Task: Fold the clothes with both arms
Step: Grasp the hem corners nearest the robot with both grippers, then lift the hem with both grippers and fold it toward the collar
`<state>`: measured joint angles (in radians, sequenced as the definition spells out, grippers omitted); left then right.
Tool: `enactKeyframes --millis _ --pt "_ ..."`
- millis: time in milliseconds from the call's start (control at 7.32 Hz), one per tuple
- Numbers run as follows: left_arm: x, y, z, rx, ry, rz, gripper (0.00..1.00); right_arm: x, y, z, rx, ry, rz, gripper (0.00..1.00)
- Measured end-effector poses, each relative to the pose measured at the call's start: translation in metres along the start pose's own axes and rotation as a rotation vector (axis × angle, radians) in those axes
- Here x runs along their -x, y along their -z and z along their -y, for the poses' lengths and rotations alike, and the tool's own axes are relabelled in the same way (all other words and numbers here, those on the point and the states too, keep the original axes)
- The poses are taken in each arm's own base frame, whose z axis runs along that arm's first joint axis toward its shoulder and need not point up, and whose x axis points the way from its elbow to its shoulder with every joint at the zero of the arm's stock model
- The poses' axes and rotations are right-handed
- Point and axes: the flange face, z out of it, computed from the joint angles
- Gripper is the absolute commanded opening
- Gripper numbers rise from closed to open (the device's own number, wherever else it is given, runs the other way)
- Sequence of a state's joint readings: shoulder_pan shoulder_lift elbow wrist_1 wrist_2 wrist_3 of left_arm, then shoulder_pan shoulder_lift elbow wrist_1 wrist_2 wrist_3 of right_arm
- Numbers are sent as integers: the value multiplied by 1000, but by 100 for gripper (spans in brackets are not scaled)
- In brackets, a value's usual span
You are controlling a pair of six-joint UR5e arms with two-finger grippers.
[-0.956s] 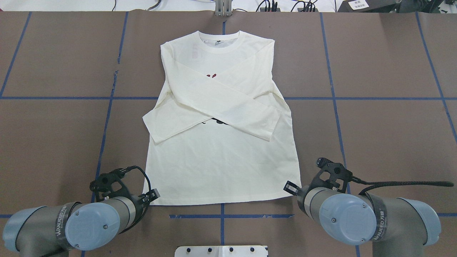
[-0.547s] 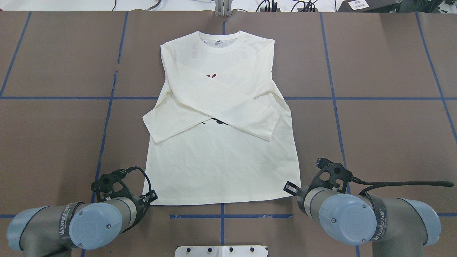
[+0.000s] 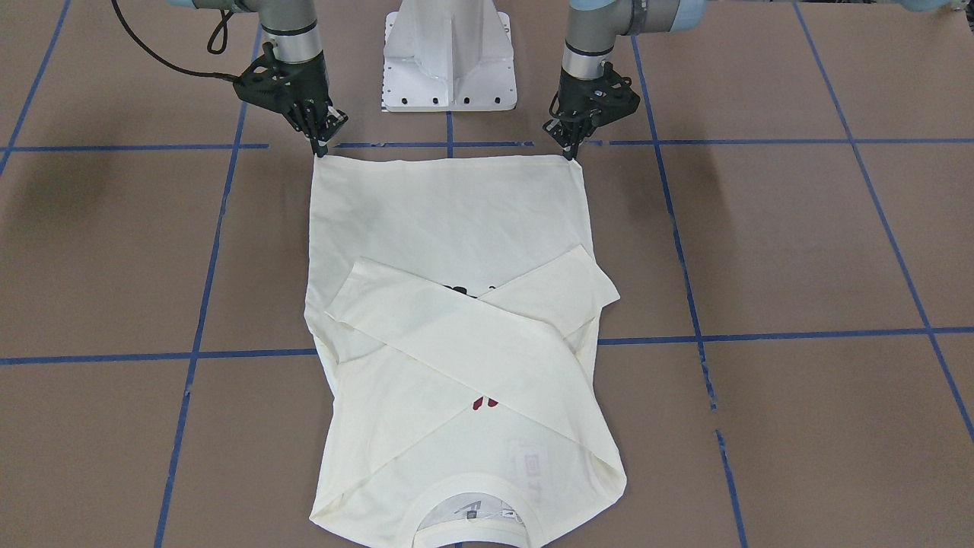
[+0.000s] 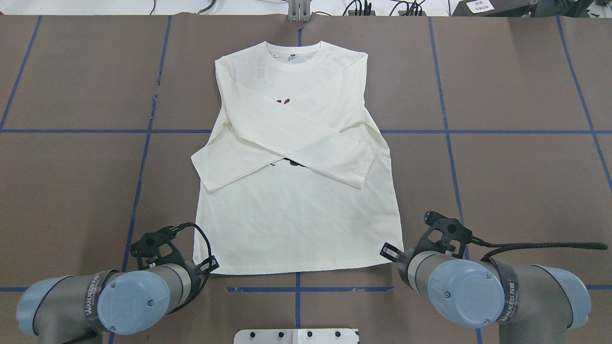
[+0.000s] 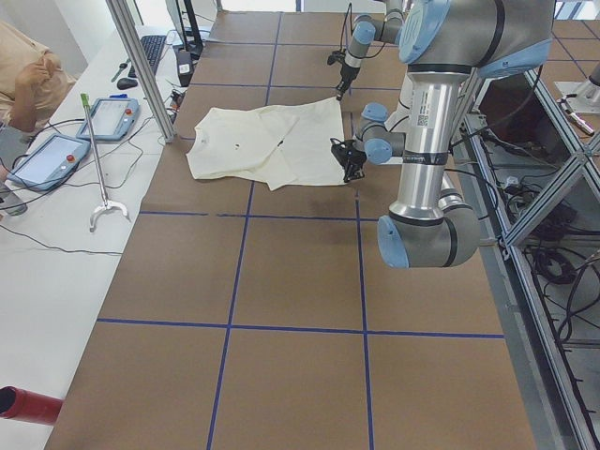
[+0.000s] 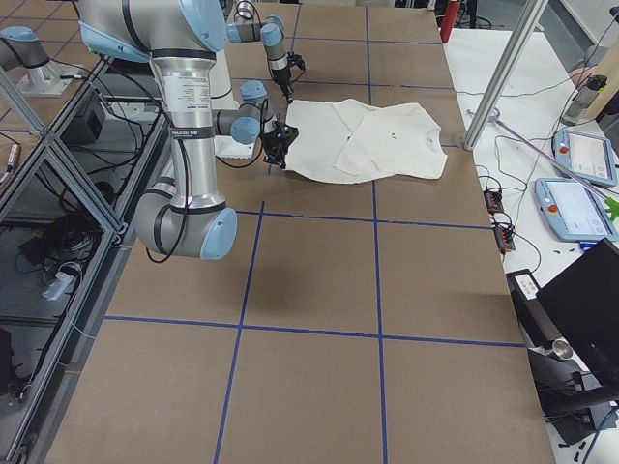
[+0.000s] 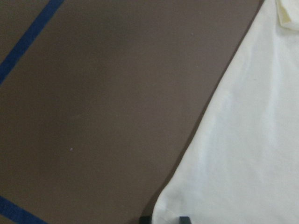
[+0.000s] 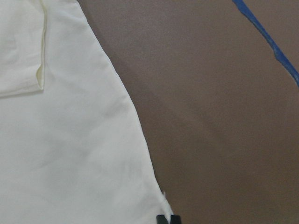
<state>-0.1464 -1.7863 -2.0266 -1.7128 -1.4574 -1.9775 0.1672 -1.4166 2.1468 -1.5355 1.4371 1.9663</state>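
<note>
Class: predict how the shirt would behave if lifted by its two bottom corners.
The shirt lies thin and flat, so it would probably sag between the corners. Its crossed sleeves rest loose on top and may slide off. Soft creases suggest light cloth.

Matt cloth T-shirt (image 4: 299,229) — matt tabletop (image 4: 516,181)

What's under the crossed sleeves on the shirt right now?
The crossed sleeves lie on the front of the T-shirt. Only a red scrap and a black scrap of print peek out; the rest is covered.
</note>
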Motion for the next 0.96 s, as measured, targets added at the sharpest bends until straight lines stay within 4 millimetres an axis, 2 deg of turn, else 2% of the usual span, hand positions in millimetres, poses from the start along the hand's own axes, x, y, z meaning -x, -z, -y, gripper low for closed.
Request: enactKeyframes --millis 273,410,547,683,956 --pt "-10 14 -1 12 6 -28 0 0 1 1 0 -1 2 0" --pt "-14 34 1 27 13 -56 0 1 7 2 3 -4 12 0" --pt "-14 62 5 43 22 -80 0 -2 21 2 15 -2 27 0" --pt "-9 93 4 64 38 -91 0 -15 42 -5 43 17 38 0" --pt "5 137 -19 139 60 -109 0 -48 88 -24 121 73 53 0"
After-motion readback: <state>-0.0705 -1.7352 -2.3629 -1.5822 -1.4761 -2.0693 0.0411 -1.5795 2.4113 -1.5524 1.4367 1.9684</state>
